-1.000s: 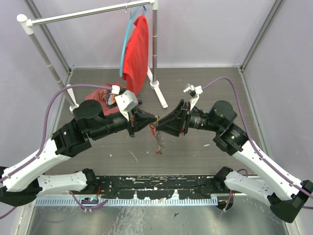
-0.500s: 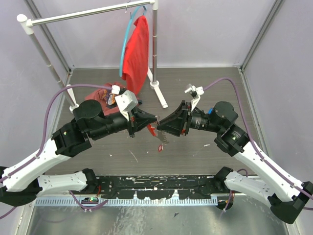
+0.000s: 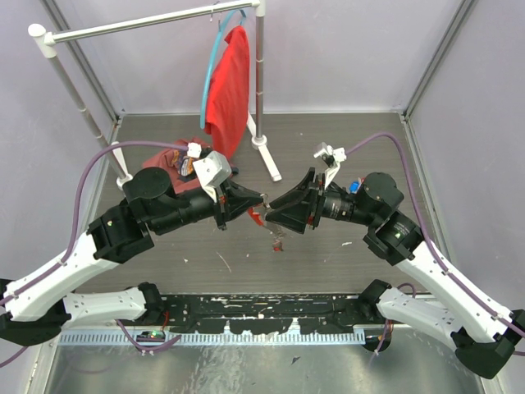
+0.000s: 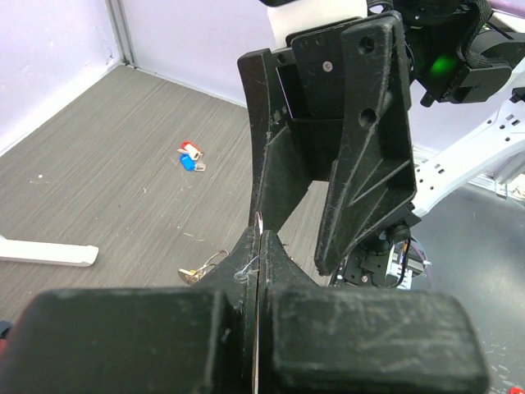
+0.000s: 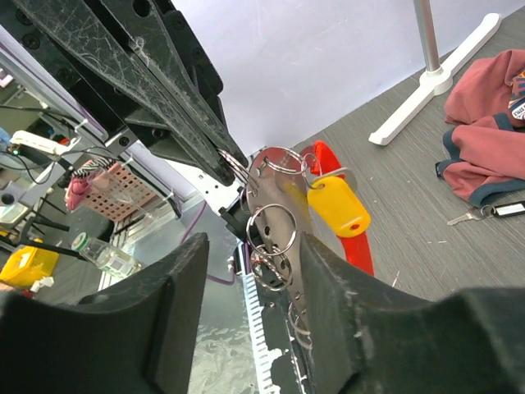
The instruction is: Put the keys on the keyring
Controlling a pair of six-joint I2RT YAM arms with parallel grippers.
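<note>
My left gripper [image 3: 262, 198] [image 4: 260, 238] is shut on the keyring [image 5: 279, 160], held above the table's middle. From the ring hang a slim metal plate with several small rings, a yellow tag [image 5: 338, 205] and a red strap [image 5: 358, 253] [image 3: 276, 244]. My right gripper [image 3: 273, 215] [image 5: 253, 246] faces it tip to tip. Its jaws are open around the hanging plate, which lies close against one finger. Red- and blue-headed keys [image 4: 190, 156] lie on the table. A silver key [image 5: 463, 217] lies by a black fob [image 5: 509, 208].
A maroon cloth [image 3: 174, 156] [image 5: 484, 156] is bunched at the back left. A red garment [image 3: 228, 90] hangs from a white rack whose foot [image 3: 267, 160] [image 5: 431, 82] stands behind the grippers. A black strip [image 3: 262, 316] runs along the near edge.
My right gripper has drawn back a little to the right and its jaws have widened. The red strap's lower end has swung right. The left arm has stayed put.
</note>
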